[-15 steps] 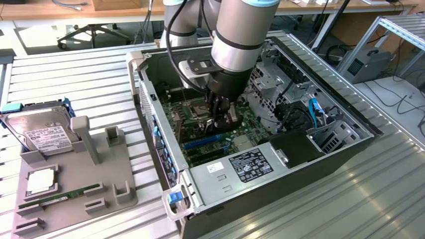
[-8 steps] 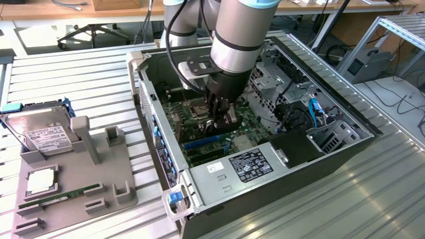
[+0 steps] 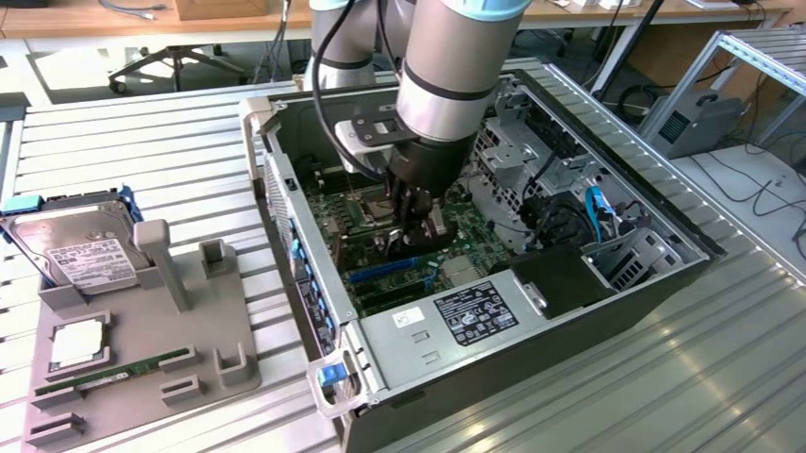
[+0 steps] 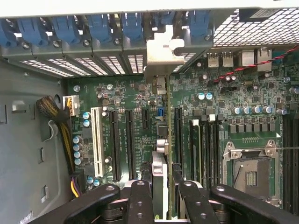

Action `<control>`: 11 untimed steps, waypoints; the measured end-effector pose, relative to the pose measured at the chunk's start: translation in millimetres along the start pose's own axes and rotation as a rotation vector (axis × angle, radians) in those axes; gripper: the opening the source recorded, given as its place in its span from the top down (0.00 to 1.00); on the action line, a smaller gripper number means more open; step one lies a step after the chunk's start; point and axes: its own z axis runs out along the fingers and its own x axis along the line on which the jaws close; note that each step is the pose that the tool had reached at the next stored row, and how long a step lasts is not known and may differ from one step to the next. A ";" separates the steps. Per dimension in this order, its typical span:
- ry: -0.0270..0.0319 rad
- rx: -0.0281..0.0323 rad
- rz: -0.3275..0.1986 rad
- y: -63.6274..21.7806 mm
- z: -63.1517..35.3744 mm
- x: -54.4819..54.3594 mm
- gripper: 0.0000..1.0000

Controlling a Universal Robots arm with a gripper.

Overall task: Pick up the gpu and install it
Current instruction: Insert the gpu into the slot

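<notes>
While the robot arm [image 3: 441, 85] reaches down into the open computer case [image 3: 655, 203], the tool [image 3: 416, 231] is closed on the gpu [image 4: 160, 140]. In the wrist view, the card stands on its thin edge between the two black fingers [image 4: 140, 198]. Its pale metal bracket [image 4: 163, 51] touches the back wall of the case, just beside the blue clips [image 4: 100, 25]. The card sits over the green board [image 4: 140, 100], in line with the long black slots [image 4: 128, 140]. On the tabletop [image 3: 151, 142], at the exterior view's left, a gray holder [image 3: 151, 359] carries a hard drive [image 3: 82, 250] and a thin green memory stick [image 3: 113, 370].
</notes>
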 end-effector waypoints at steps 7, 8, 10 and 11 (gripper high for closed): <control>0.0020 0.0000 0.000 2.0 3.1 0.2 0.73; 0.0022 0.0001 0.000 2.7 3.6 0.2 0.73; 0.0028 0.0001 0.000 4.0 4.5 0.3 0.73; 0.0032 0.0001 0.000 4.6 4.9 0.3 0.73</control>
